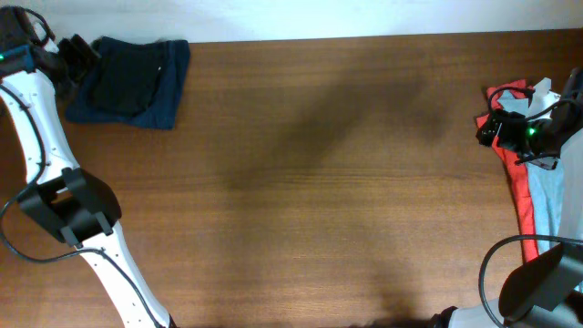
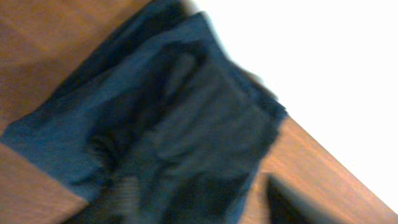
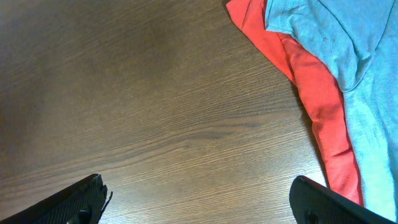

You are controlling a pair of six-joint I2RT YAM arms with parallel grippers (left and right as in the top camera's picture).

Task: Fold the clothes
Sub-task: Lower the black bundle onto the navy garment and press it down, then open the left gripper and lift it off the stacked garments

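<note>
A folded stack of clothes lies at the table's back left corner, a black garment (image 1: 123, 80) on top of a navy one (image 1: 171, 102). The blurred left wrist view is filled with that black (image 2: 205, 130) and navy (image 2: 68, 137) cloth. My left gripper (image 1: 80, 50) is at the stack's left edge, its fingers apart with no cloth pinched between them. At the right edge lie a red garment (image 1: 521, 196) and a light grey-blue one (image 1: 547, 191), unfolded. My right gripper (image 3: 205, 202) hangs wide open over bare wood just left of the red cloth (image 3: 317, 93).
The brown wooden table (image 1: 319, 182) runs between the two lots of clothes. Its back edge meets a white wall behind the folded stack. The left arm's white links (image 1: 55, 173) cross the table's left side.
</note>
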